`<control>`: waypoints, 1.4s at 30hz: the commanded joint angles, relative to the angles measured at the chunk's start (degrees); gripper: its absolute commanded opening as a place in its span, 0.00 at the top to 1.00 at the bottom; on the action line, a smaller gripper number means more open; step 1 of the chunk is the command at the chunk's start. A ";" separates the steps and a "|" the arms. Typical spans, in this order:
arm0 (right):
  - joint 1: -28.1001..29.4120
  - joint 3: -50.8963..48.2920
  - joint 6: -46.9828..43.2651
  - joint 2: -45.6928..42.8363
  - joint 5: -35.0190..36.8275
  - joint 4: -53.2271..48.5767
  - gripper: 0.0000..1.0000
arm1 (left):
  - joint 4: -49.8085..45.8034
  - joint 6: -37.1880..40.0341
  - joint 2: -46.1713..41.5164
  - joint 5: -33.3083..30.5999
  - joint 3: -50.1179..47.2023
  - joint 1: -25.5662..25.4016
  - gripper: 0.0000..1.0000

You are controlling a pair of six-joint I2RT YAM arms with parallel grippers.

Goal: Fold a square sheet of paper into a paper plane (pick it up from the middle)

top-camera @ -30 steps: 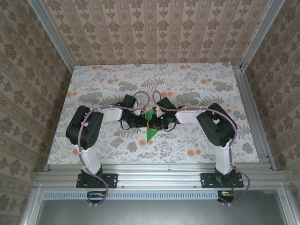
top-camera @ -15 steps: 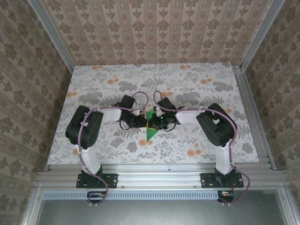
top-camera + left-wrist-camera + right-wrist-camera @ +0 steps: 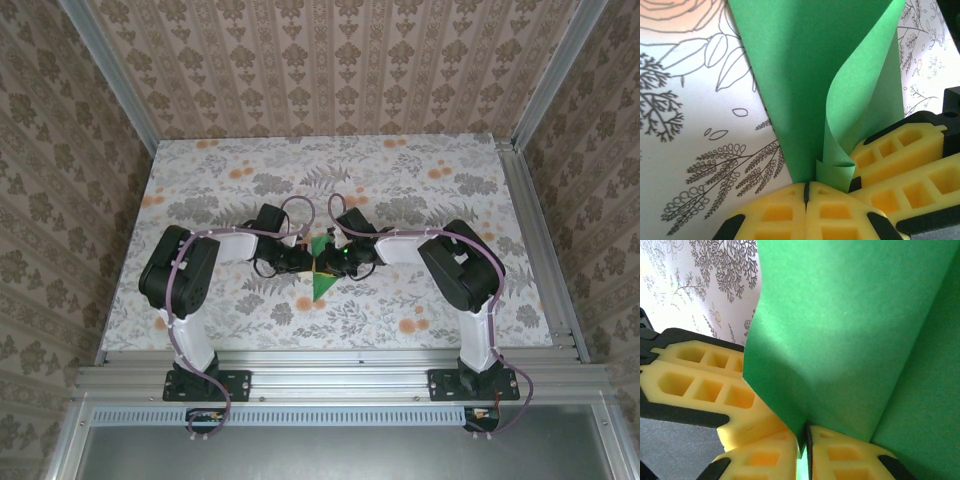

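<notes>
Centrally, at mid-frame of the top external view, the sheet of paper (image 3: 320,284) lay on the floral tabletop (image 3: 420,190), partly folded into a narrow green shape whose point faced the lower edge of the frame. The two grippers met over its middle: the left gripper (image 3: 306,264) reached in from the left of the frame and the right gripper (image 3: 332,262) from the right, their tips just beside one another.

Left wrist view: the left gripper (image 3: 806,192) appeared at the bottom centre, its yellow fingers pressed together along a single seam and pinching the paper (image 3: 810,75), which rose from that seam towards the top of the frame. One flap curled over at lower centre, touching the yellow fingers (image 3: 900,145) of the right gripper at lower right.

Right wrist view: the right gripper (image 3: 805,437) sat at the bottom centre, its fingers only a narrow slit apart, with a fold of the paper (image 3: 850,315) running down into the slit and held there. The left gripper's fingers (image 3: 705,385) lay at centre left, against the paper's edge. Patterned tabletop showed at upper left.
</notes>
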 commanded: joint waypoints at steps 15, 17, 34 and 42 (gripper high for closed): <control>0.24 -2.09 0.37 3.86 0.75 1.62 0.81 | 5.93 -6.83 -5.73 1.79 -3.65 2.66 1.00; 0.21 -2.20 0.32 3.89 0.96 1.45 0.81 | 5.68 -6.95 -7.22 1.44 -3.94 3.15 1.00; 0.18 -4.12 1.75 2.98 0.90 3.74 0.68 | 3.29 -9.35 -19.44 -3.80 -11.83 3.75 0.97; 0.09 -5.50 5.11 2.34 0.20 6.87 0.65 | 5.56 -13.61 -27.64 -7.48 -18.67 -2.24 0.96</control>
